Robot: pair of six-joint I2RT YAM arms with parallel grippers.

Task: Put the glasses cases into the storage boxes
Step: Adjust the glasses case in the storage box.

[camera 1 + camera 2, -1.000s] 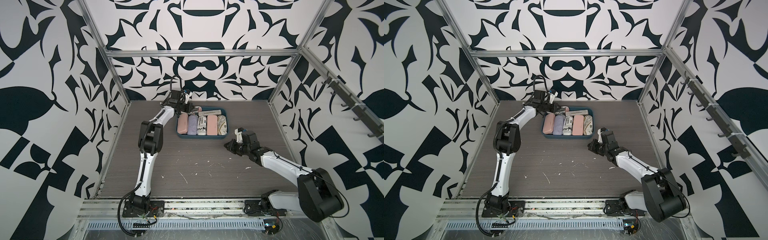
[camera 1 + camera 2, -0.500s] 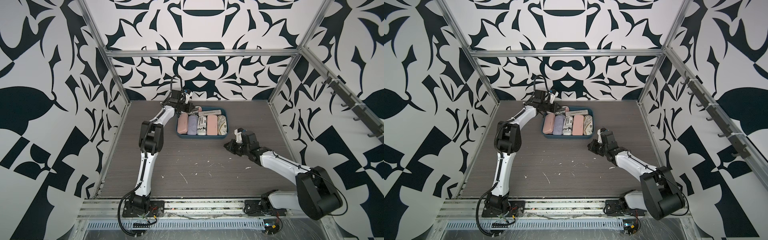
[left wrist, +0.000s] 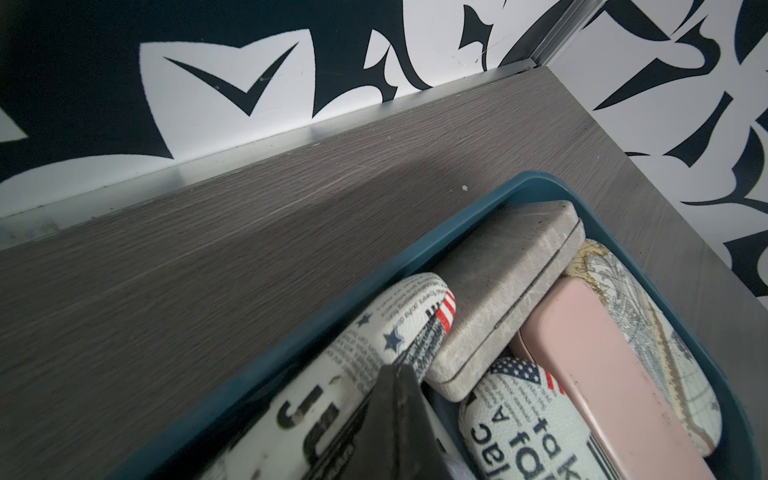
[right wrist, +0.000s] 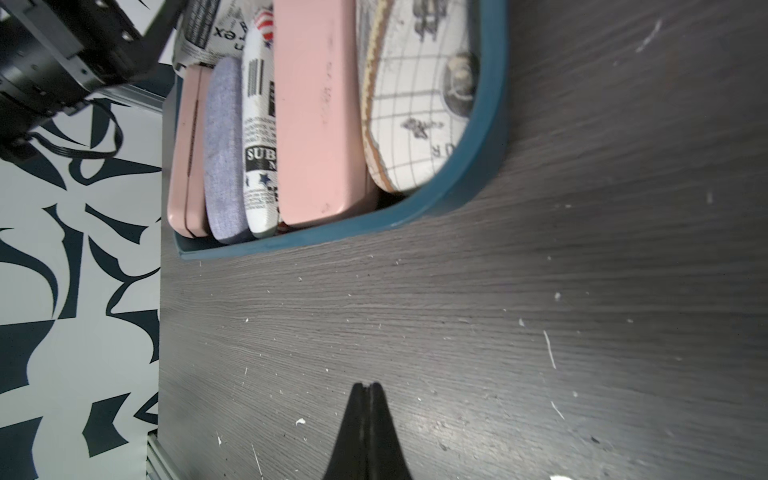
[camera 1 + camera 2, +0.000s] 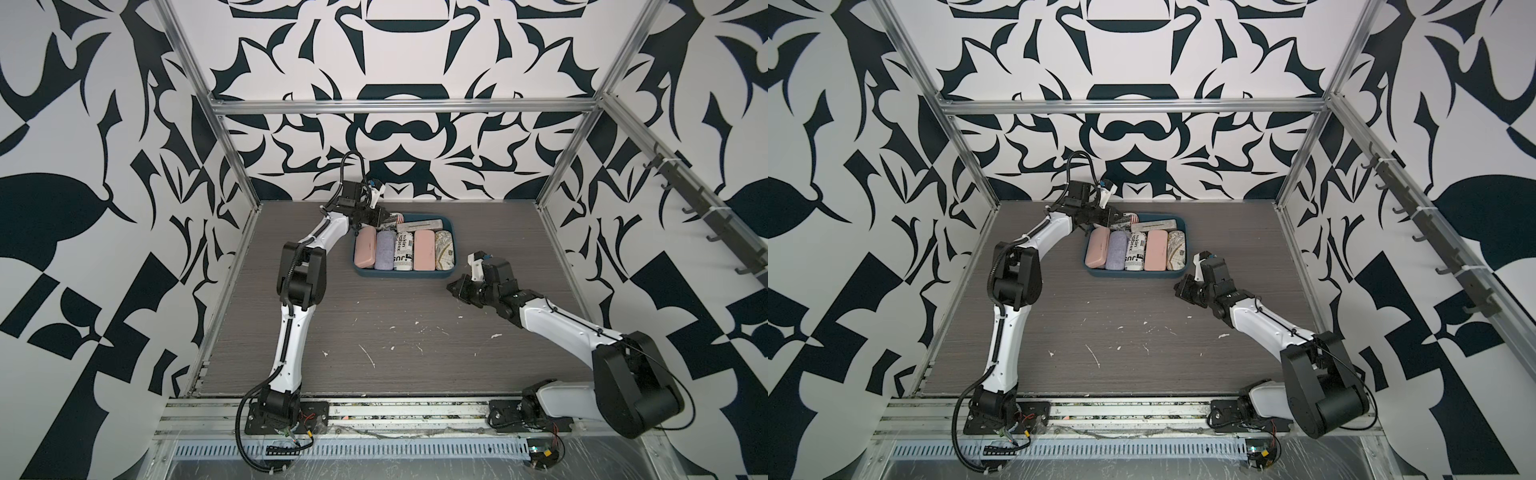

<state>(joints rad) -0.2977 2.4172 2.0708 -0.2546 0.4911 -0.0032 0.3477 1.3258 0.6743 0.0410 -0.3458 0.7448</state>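
over speckled grey tabletop point(image 5: 374, 324), between patterned walls point(image 5: 395, 62): left tool point(image 3: 397, 370), right tool point(image 4: 365, 387), both closed

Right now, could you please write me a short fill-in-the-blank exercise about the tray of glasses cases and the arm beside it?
1. The tray holds a front row of ____ cases.
2. The map-print case ends that row; its neighbour is ____ in colour.
3. The right tool hangs over the table, beside the tray, with its jaws ____.
4. The flat case lying crosswise behind that row is ____ in colour.

Missing words: five; pink; shut; grey.
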